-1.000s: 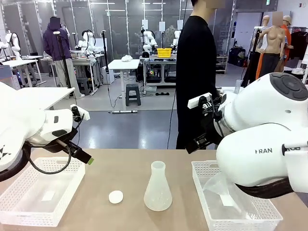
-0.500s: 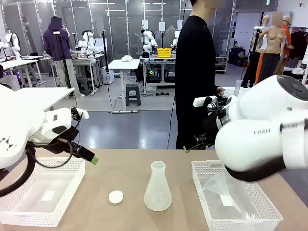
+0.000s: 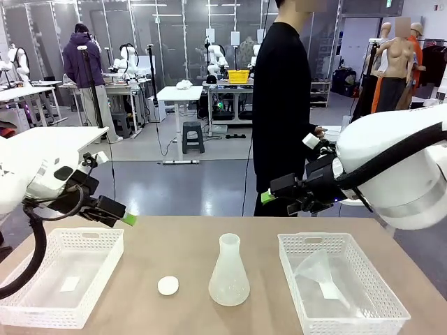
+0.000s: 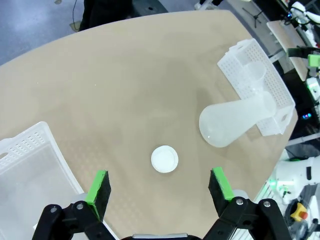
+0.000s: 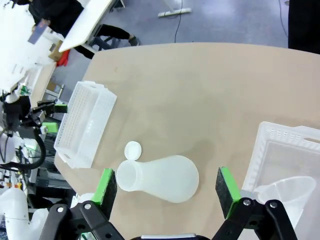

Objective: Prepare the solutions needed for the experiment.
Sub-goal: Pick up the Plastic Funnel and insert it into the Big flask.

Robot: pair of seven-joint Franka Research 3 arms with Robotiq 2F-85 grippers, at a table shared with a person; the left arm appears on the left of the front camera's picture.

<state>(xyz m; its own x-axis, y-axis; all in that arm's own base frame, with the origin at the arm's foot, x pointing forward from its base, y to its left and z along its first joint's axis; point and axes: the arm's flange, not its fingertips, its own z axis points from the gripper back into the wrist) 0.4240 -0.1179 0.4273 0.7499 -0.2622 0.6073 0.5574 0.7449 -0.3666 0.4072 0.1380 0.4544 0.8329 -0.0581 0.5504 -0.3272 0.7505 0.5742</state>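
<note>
While the frosted flask (image 3: 228, 276) stands upright mid-table near a small white cap (image 3: 167, 285), I cannot tell whether it holds any of the solutions; the right basket (image 3: 328, 238) holds a clear funnel (image 3: 316, 272). Farther back, the left gripper (image 3: 126, 218) and the right gripper (image 3: 267, 197) hover wide open and empty; the preparation seems hardly begun.

I had bare tan tabletop (image 3: 174, 244) open across the middle of the front frame. A frosted white conical plastic flask (image 3: 228, 279) stood upright at lower centre, with a small white round cap (image 3: 167, 285) near its left. A white perforated plastic basket (image 3: 84, 234) blocked the lower left corner, and a second white perforated basket (image 3: 314, 239) blocked the lower right.
</note>
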